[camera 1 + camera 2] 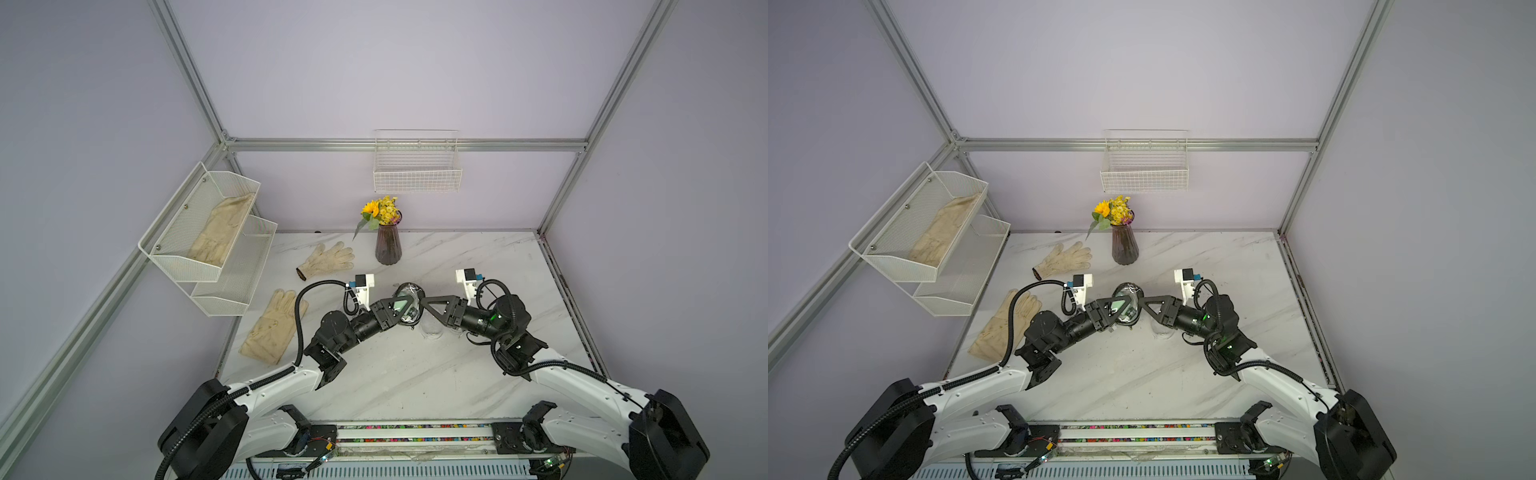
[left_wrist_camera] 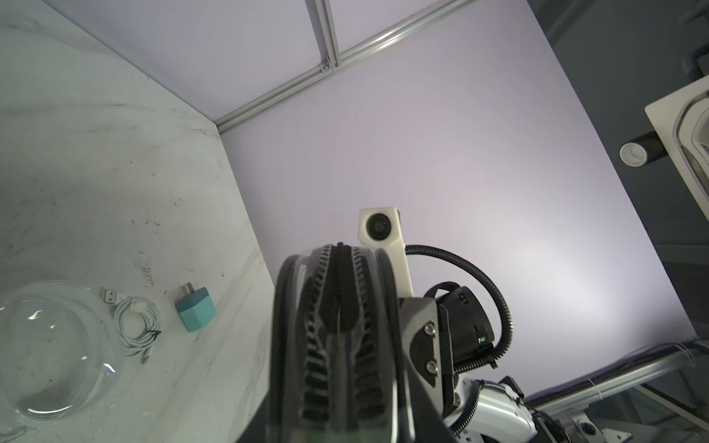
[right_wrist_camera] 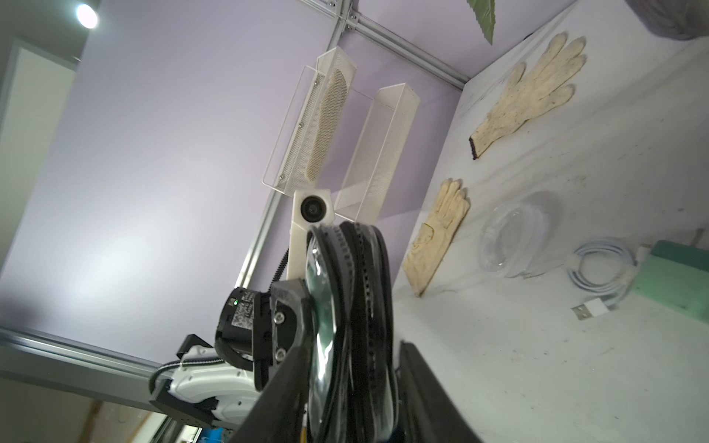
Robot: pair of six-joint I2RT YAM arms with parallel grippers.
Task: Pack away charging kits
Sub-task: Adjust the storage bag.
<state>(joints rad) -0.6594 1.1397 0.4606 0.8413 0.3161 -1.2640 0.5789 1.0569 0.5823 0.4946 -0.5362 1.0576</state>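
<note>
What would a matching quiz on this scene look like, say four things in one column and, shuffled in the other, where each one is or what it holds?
Things
1. black-rimmed case
2. teal plug adapter
3. vase
4. wire basket

Places or states
A. on the table beside the coiled white cable
B. hung on the back wall
C. between the left end effector and right end effector
D. holding yellow flowers

Pairs: 1-C, 2-A, 3-D, 4-B

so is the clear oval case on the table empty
Empty: the clear oval case holds nothing; coiled white cable and teal cube plug lie beside it.
</note>
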